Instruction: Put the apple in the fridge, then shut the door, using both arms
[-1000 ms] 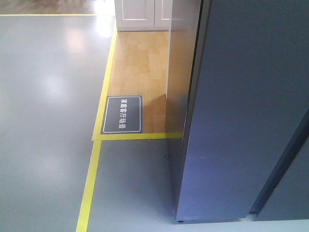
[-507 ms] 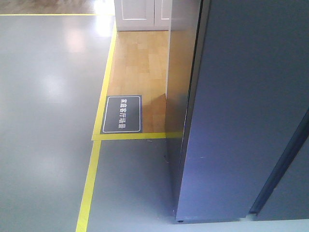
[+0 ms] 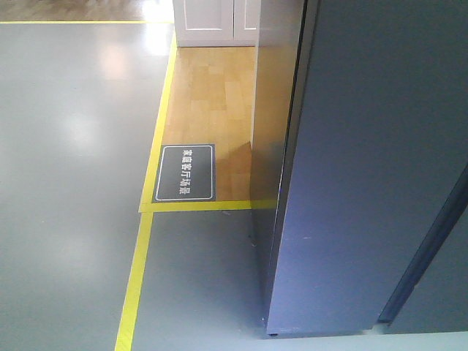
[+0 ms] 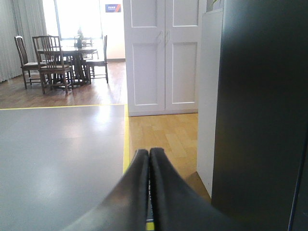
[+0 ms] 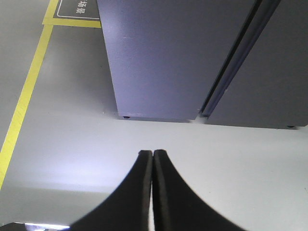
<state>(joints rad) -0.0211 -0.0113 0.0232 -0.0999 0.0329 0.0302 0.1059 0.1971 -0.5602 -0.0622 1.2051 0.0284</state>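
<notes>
Exterior front-facing view: the fridge (image 3: 365,168) fills the right half as tall dark grey panels standing on the grey floor (image 3: 66,219); a dark seam runs diagonally between 2 panels at lower right.
Door: cannot tell from this view which panel is the door; the outer faces look flush along the seam, and no white lining shows.
Apple: not visible in any of the 3 views; its place cannot be told.
Floor markings: yellow tape line (image 3: 135,278) runs up the floor and turns at a corner around a patch of light wood flooring (image 3: 212,102); a dark sign with white characters (image 3: 186,172) lies flat just inside that corner.
Background, front view: base of a white cabinet (image 3: 216,22) at top centre, beyond the wood patch.
Left wrist view: left gripper (image 4: 148,153) has its jaws clenched, the 2 black fingers touching along their length, nothing between them; it points level across the room, the dark fridge side (image 4: 260,110) close on the right.
Left wrist background: white double-door cabinet (image 4: 163,55) straight ahead; dining table with wooden chairs (image 4: 57,57) far left by a bright window.
Right wrist view: right gripper (image 5: 152,155) also has its jaws clenched and holding nothing; it points down at the pale floor, short of the fridge base (image 5: 154,113).
Fridge base, right wrist view: 2 grey panels meet at a dark slanted seam; small feet show under the lower edges.
</notes>
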